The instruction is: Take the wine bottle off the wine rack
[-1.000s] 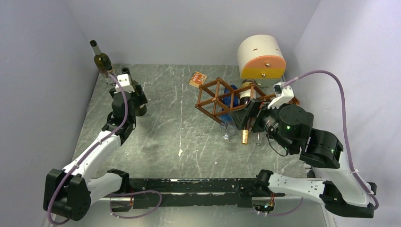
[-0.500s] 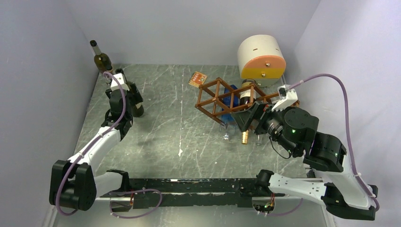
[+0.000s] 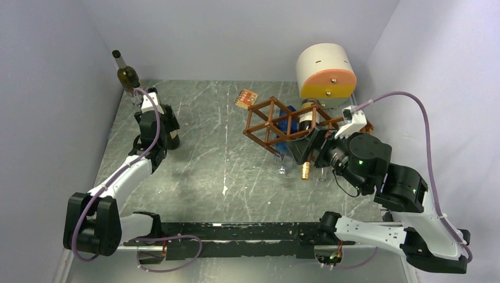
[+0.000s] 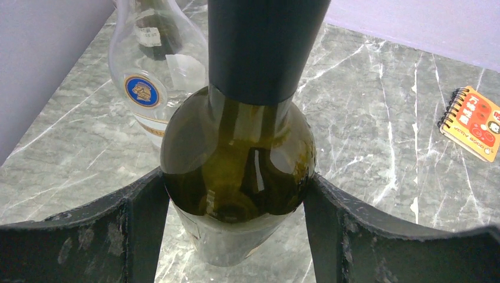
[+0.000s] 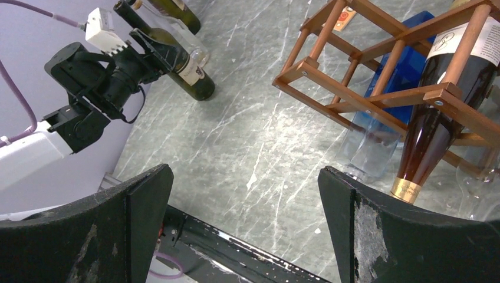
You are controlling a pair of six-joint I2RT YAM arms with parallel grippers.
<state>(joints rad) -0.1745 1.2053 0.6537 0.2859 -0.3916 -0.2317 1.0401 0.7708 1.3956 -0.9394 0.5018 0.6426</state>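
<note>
The left gripper [image 4: 234, 230] clasps 1 green bottle [image 4: 236, 159] standing at the far left, well apart from the rack [image 5: 439, 94]. A brown bottle [image 5: 427, 135] lies in the rack with the right gripper [image 5: 242, 194] gaping empty near it, so that removal looks undone

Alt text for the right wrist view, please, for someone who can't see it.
The right gripper hangs wide open and empty over the grey marbled tabletop, short of a reddish-brown lattice wine rack that holds a dark amber, gold-capped wine bottle, neck down. At far left, the left gripper clasps a dark green glass bottle.
</note>
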